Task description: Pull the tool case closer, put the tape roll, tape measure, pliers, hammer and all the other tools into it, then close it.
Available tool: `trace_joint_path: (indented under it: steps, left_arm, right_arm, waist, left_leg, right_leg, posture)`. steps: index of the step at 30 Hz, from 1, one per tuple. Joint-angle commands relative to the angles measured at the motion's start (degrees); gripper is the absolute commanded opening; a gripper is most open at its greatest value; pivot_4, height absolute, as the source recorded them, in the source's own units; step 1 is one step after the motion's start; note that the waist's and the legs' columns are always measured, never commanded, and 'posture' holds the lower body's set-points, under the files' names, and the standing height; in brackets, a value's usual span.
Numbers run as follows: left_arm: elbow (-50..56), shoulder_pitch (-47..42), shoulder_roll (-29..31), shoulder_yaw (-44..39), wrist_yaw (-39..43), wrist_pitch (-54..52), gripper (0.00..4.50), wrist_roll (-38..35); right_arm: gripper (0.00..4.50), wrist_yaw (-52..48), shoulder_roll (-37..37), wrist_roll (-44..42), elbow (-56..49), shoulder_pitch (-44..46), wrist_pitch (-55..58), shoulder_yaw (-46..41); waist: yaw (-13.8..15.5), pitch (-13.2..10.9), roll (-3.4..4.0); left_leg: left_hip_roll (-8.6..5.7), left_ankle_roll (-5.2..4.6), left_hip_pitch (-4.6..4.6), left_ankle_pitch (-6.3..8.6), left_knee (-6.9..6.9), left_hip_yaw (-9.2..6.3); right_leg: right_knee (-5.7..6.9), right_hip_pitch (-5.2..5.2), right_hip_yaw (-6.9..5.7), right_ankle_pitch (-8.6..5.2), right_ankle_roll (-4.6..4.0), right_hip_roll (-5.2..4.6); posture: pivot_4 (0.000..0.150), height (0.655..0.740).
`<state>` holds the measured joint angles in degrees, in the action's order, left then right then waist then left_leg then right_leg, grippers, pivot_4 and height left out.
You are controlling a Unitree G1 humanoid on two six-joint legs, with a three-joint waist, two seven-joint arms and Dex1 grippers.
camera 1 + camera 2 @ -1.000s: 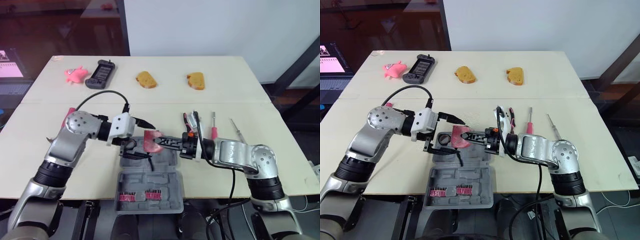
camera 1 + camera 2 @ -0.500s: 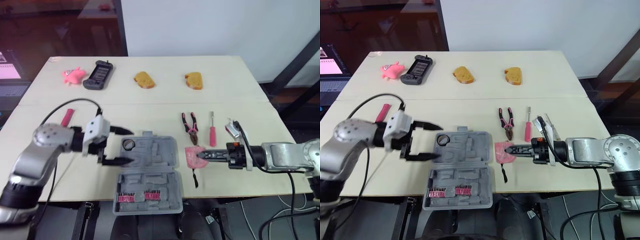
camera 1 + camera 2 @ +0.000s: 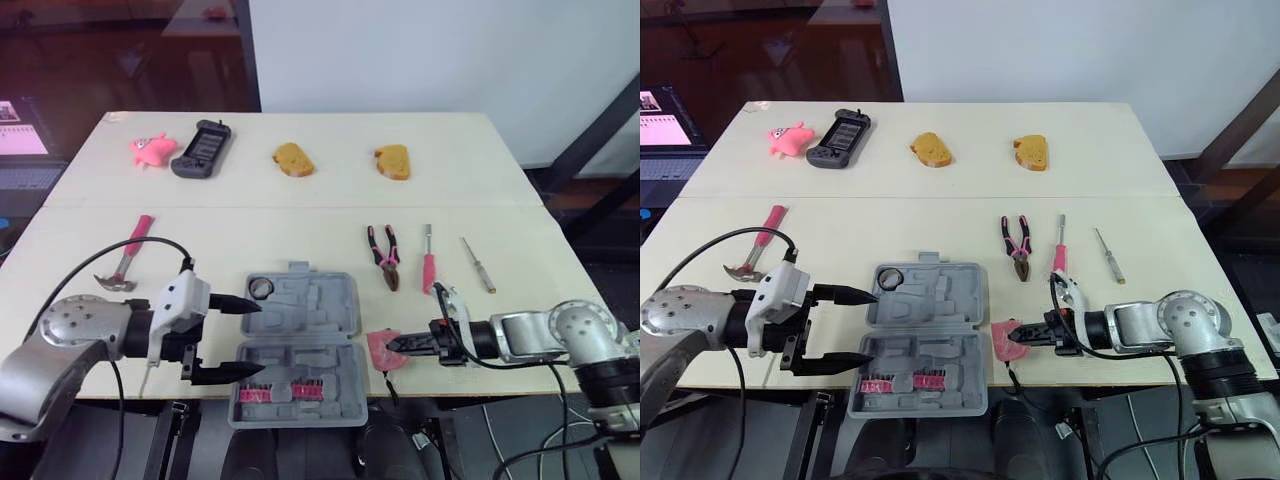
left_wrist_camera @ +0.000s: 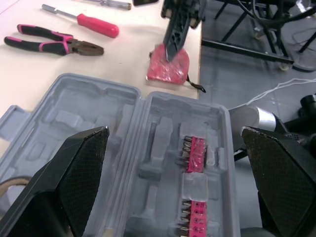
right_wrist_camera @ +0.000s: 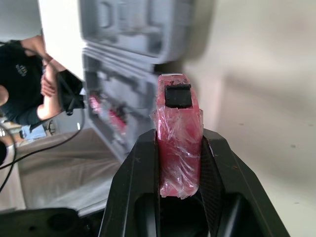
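Clamping the pink, film-wrapped tape measure [image 3: 378,352], the right gripper [image 3: 395,344] holds it near the front edge of the cream table [image 3: 500,200], just right of the open grey plastic tool case [image 3: 320,300]. The left gripper [image 3: 240,338] gapes wide at the case's left side.

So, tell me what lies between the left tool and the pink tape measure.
Between left tool and tape measure lies the open grey tool case, seen in both eye views.
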<state>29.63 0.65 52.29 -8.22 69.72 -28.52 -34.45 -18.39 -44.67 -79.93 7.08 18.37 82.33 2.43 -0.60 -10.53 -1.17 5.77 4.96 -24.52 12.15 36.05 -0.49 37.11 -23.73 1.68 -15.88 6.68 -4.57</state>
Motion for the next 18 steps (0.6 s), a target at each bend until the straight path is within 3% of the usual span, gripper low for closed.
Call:
trace_joint_path:
  steps: [1, 3, 4, 6, 8, 9, 11, 18]
  left_arm:
    - [0.5, 0.5, 1.5, -2.0, 0.2, 1.1, 4.5, 0.2]
    - [-0.3, 0.9, 2.1, -1.8, 0.7, 2.1, 4.5, 0.9]
    - [-0.9, 0.8, 2.4, -1.7, 1.0, 2.6, 4.5, 1.0]
    - [-1.8, 0.4, 2.7, -1.7, 1.4, 3.1, 4.5, 1.0]
    - [-2.6, -0.2, 2.8, -1.4, 1.8, 3.6, 4.5, 1.0]
    - [-3.0, -0.5, 2.8, -1.3, 1.9, 3.8, 4.5, 1.1]
    - [-3.8, -1.0, 2.8, -0.8, 2.3, 4.4, 4.5, 1.3]
    - [-8.0, -4.0, 2.6, -0.2, 4.2, 4.5, 4.5, 0.5]
  right_arm:
    - [0.56, -1.2, 1.5, 1.6, 1.9, -0.1, 1.0, -3.9]
    - [0.56, -1.4, 2.0, 3.0, 2.2, -0.6, 1.4, -4.8]
    - [1.36, -1.5, 2.1, 3.5, 2.0, -1.0, 1.7, -5.4]
    - [1.86, -1.8, 2.0, 4.1, 1.2, -1.7, 2.4, -7.0]
    - [2.82, -2.2, 1.4, 4.7, 0.0, -2.2, 2.9, -8.8]
    - [3.53, -2.3, 1.0, 4.9, -0.5, -2.4, 3.2, -9.7]
    - [4.33, -2.6, -0.2, 5.0, -1.3, -2.5, 4.1, -12.0]
    - [4.43, -3.8, -7.1, 5.9, -8.2, -1.0, 5.5, -19.3]
  waist:
    - [0.0, 0.0, 0.01]
    - [0.0, 0.0, 0.01]
    - [0.0, 0.0, 0.01]
    - [0.0, 0.0, 0.01]
    - [0.0, 0.0, 0.01]
    - [0.0, 0.0, 0.01]
    - [0.0, 0.0, 0.03]
    - [0.0, 0.0, 0.05]
  left_leg:
    - [0.0, 0.0, 0.0, 0.0, 0.0, 0.0]
    - [0.0, 0.0, 0.0, 0.0, -0.01, 0.0]
    - [0.0, 0.0, 0.0, 0.0, -0.03, 0.0]
    - [0.0, 0.0, 0.0, 0.0, -0.03, 0.0]
    - [0.0, 0.0, 0.0, 0.0, -0.02, 0.0]
    - [0.0, 0.0, 0.0, 0.0, -0.02, 0.0]
    - [0.0, 0.0, 0.0, 0.0, -0.03, 0.0]
    - [0.0, 0.0, 0.01, 0.0, -0.04, 0.01]
  right_leg:
    - [0.0, 0.0, 0.0, 0.0, 0.0, 0.0]
    - [0.0, 0.0, 0.0, 0.0, 0.0, 0.0]
    - [0.0, -0.01, 0.0, 0.0, 0.0, 0.0]
    - [0.0, -0.01, 0.0, 0.0, 0.0, 0.0]
    - [0.0, -0.01, 0.0, 0.0, 0.0, 0.0]
    - [0.0, -0.01, 0.0, 0.0, 0.0, 0.0]
    - [0.0, -0.01, 0.0, 0.0, 0.0, 0.0]
    - [-0.01, -0.02, 0.0, 0.0, 0.0, 0.0]
  posture:
    - [0.15, 0.7207]
    - [0.15, 0.7207]
    - [0.15, 0.7207]
    - [0.15, 0.7207]
    - [0.15, 0.7207]
    - [0.15, 0.7207]
    - [0.15, 0.7207]
    - [0.15, 0.7207]
